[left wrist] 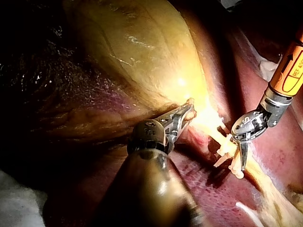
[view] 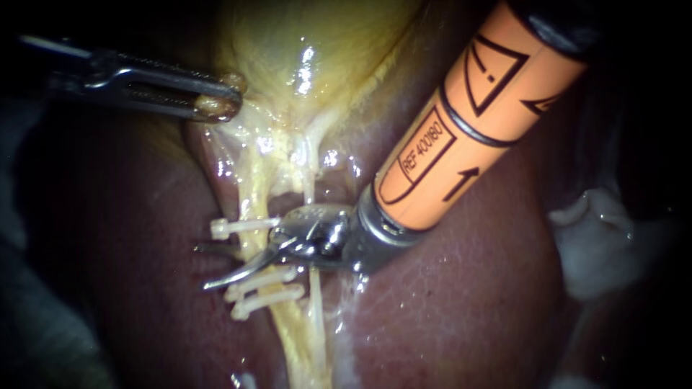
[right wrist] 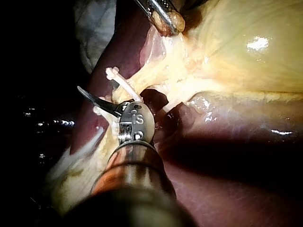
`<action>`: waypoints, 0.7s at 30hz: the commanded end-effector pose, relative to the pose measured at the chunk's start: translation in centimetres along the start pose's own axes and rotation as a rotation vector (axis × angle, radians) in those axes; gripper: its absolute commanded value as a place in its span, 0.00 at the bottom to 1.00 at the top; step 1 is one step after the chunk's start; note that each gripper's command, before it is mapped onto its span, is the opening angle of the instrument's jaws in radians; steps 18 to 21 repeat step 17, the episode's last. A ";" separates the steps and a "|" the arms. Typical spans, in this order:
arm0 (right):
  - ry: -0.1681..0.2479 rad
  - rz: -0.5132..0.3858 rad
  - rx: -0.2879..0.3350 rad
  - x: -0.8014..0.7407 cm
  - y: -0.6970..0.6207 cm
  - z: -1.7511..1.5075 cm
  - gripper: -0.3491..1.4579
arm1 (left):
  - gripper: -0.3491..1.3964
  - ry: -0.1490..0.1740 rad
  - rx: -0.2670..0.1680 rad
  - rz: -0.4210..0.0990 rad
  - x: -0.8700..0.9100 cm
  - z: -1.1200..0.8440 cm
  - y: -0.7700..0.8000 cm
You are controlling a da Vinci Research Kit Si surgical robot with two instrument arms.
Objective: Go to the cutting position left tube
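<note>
Endoscope view: the left instrument [view: 223,97], slim grey metal, has its jaws closed on a yellowish fold of the gallbladder [view: 317,43], whose glossy wall narrows downward. The left tube [view: 251,198], a wet, waxy yellow cord, runs down over the smooth maroon liver [view: 461,288]. It carries one white clip [view: 241,227] above and two more [view: 265,279] below. The right instrument [view: 202,266] has an orange sleeve with black printing and a shiny steel wrist. Its curved blades stand apart astride the left tube, between the upper clip and the lower pair, gripping nothing. A thinner pale strand [view: 314,288] hangs just beside the tube.

Left wrist view: the left instrument [left wrist: 183,115] shows a ribbed steel tip pinching a small nub at the gallbladder's [left wrist: 142,47] edge. The right instrument [left wrist: 243,158] points one blade down among the clips [left wrist: 222,151].

Right wrist view: only one dark, hooked blade of the right instrument [right wrist: 102,105] shows, beside a clip [right wrist: 118,80]. The other blade is hidden.
</note>
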 end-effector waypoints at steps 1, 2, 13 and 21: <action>0.005 0.001 0.004 0.02 -0.03 -0.01 0.94 | 0.00 0.000 -0.002 0.001 0.00 -0.01 0.00; 0.009 0.003 0.006 0.04 -0.06 -0.01 0.94 | 0.00 0.000 -0.002 0.001 0.00 -0.01 0.00; 0.023 0.007 0.015 0.13 -0.16 -0.02 0.94 | 0.00 0.000 -0.001 0.001 0.00 -0.01 0.00; 0.023 0.007 0.015 0.12 -0.16 -0.02 0.92 | 0.00 0.000 -0.002 0.001 0.01 -0.01 0.00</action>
